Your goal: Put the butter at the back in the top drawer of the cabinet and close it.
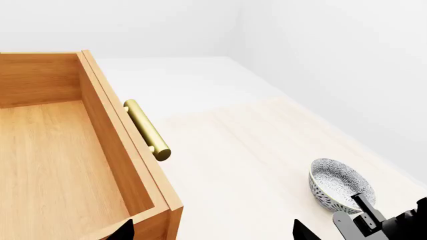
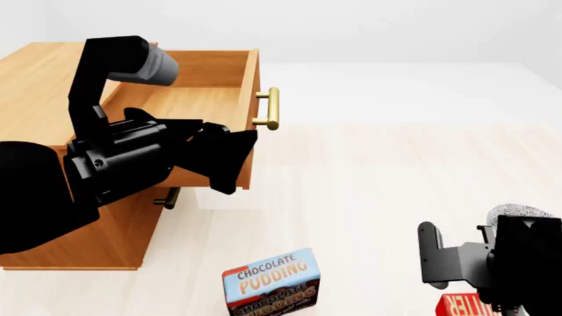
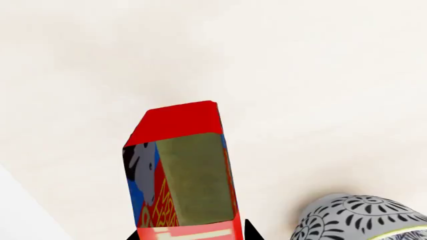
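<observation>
Standing open, top drawer (image 1: 60, 150) empty; right jaws straddling butter (image 3: 180, 170), left jaws spread.

We see a patterned bowl (image 1: 339, 183) — white with a dense dark print — resting upright on the pale floor (image 2: 369, 178). Well apart from that bowl, toward the left in the head view, stands the Chocolate Pudding box (image 2: 272, 282) — blue and brown.

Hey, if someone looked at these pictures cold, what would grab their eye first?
Probably the top drawer, pulled wide open and bare inside, with the black left gripper at its front corner. Next the Chocolate Pudding box standing on the pale floor, and the red butter right under the right gripper, beside a patterned bowl.
</observation>
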